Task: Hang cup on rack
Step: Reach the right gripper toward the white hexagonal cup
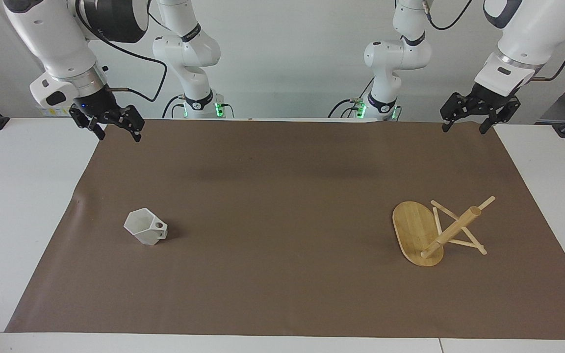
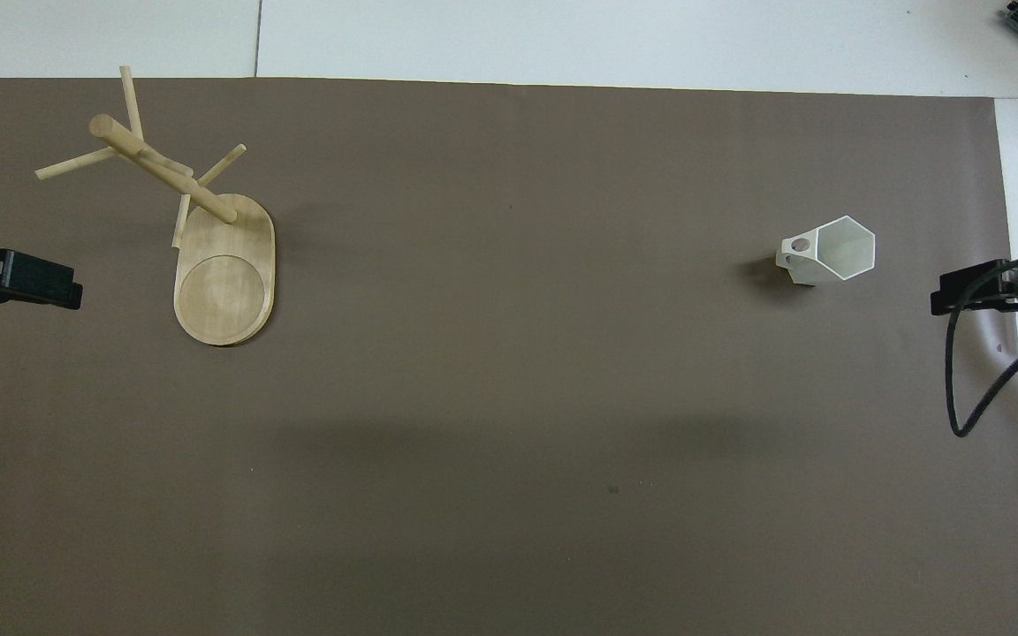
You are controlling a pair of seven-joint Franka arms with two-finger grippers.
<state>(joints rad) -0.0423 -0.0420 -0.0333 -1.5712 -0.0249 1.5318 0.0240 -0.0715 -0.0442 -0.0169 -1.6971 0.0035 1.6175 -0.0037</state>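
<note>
The white faceted cup (image 1: 146, 229) (image 2: 830, 250) stands upright on the brown mat toward the right arm's end of the table, its pierced handle facing the table's middle. The bamboo rack (image 1: 417, 230) (image 2: 224, 283) stands on its oval base toward the left arm's end, its pegs bare. My right gripper (image 1: 118, 137) (image 2: 968, 291) hangs open and empty over the mat's edge, well apart from the cup. My left gripper (image 1: 463, 130) (image 2: 32, 281) hangs open and empty over the mat's left end, away from the rack.
A brown mat (image 1: 282, 196) covers most of the white table (image 1: 22, 196). A black cable (image 2: 973, 389) loops down from the right arm over the mat's edge.
</note>
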